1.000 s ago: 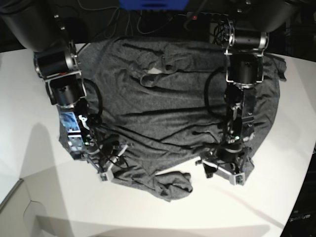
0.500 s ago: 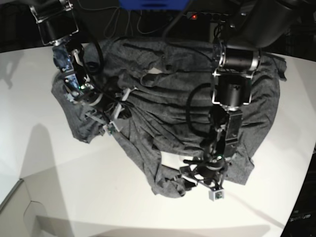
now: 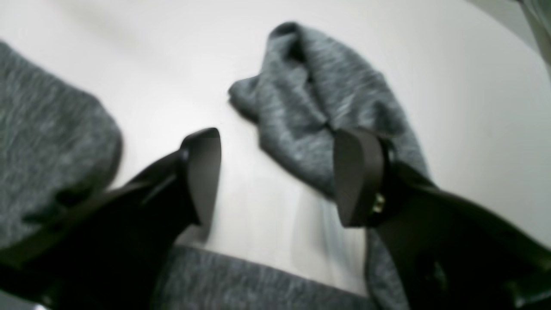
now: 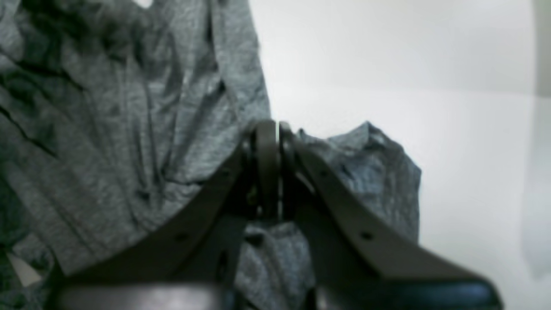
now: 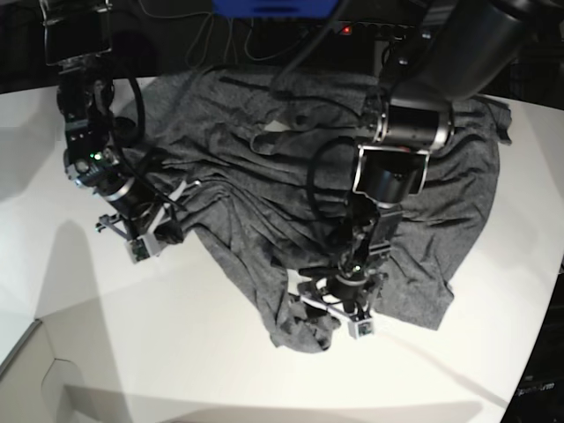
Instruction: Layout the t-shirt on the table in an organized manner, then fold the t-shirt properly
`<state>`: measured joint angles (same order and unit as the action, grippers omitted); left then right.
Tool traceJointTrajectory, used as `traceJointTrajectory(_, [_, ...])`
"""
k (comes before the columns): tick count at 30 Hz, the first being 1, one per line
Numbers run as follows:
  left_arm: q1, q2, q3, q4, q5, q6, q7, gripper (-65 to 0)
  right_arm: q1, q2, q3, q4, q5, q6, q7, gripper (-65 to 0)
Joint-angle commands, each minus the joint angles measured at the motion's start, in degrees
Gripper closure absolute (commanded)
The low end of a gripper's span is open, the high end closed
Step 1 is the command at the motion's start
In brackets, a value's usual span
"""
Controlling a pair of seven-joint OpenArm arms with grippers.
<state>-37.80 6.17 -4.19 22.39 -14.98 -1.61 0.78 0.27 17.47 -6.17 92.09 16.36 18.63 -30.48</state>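
Grey heathered knit, rumpled: the t-shirt (image 5: 308, 185) lies spread over the upper middle of the white worktop (image 5: 132, 352), body bunched in diagonal folds, with a crumpled lobe of cloth hanging toward 6 o'clock. Layout stage, not yet flat; folding not begun. Left gripper (image 5: 345, 310) sits low at that 6 o'clock lobe, jaws wide apart and holding nothing; the left wrist view shows bare worktop between them and a loose grey flap (image 3: 318, 107) lying against the one fingertip (image 3: 357, 176). Right gripper (image 5: 137, 233) at the 9 o'clock edge of the shirt, jaws pressed together; the right wrist view shows cloth bunched around the tips, but whether a fold is pinched between them I cannot tell. Judgement for doing this step well: close the left gripper on a single layer of the flap at its edge, not the whole wad; then draw toward 5 o'clock, low and slow, while the right side anchors, so wrinkles run out rather than dragging the shirt.
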Motion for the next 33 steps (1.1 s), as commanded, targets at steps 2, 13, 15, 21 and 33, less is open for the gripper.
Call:
traceJointTrajectory(2, [-2.5,0.3,0.0,-0.6,0.1,-0.4,-2.7,-40.3,0.7,1.2,1.6,1.2,0.3,0.0,1.5,0.0])
traceJointTrajectory(13, [-3.4,-0.2,9.4,-4.5,0.1,-0.4,-2.8,-39.9,1.1,1.6,1.8,1.8,0.3,0.0,1.5,0.0])
traceJointTrajectory(15, [-3.3,-1.5,12.0,-4.5,-0.4,-0.4,-2.8,-39.8,1.3,1.6,1.8,1.7,0.3,0.0,1.5,0.0])
traceJointTrajectory(21, [-2.0,-2.2,7.2,-0.5,-0.6,-0.4,-2.6,-32.0,5.1,1.1,1.6,-1.7,0.3,0.0,1.5,0.0])
traceJointTrajectory(33, [17.5,-11.1,-2.3,45.3,-0.5,-0.4,15.0,-18.8,24.1,-5.6,1.4,-24.5,0.4,0.0,1.9,0.0])
